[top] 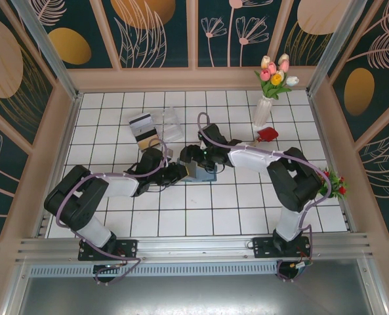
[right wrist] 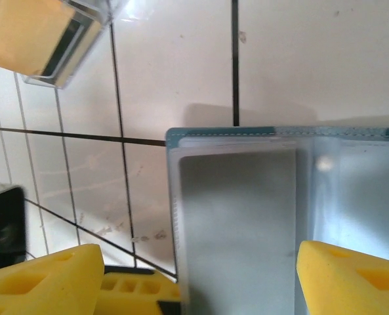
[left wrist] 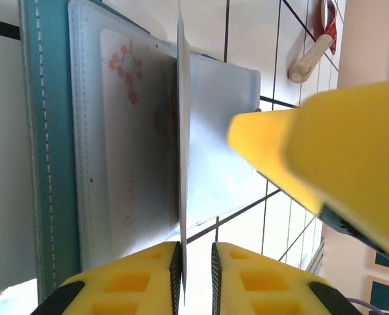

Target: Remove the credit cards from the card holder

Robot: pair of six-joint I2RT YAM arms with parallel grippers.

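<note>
The fingers of the left gripper are pinched almost together on a thin pale sheet that shows edge-on. Whether it is a card or a pocket leaf cannot be told. In the top view this gripper comes at the card holder from 8 o'clock. At 11 o'clock from the holder, well apart from it, two loose credit cards lie on the tiled table, one white-grey with a dark stripe and one tan. They lie just beside a clear box.

The holder lies open near the table's middle, its teal edge at 9 o'clock in the left wrist view. A blossom-print card sits in one of its greyish pockets.

The right gripper reaches in from 3 o'clock with its fingers spread wide and nothing clamped between them. One finger is over the holder's pocket and the other over the tiles. A vase of tulips stands at 1 o'clock.
</note>
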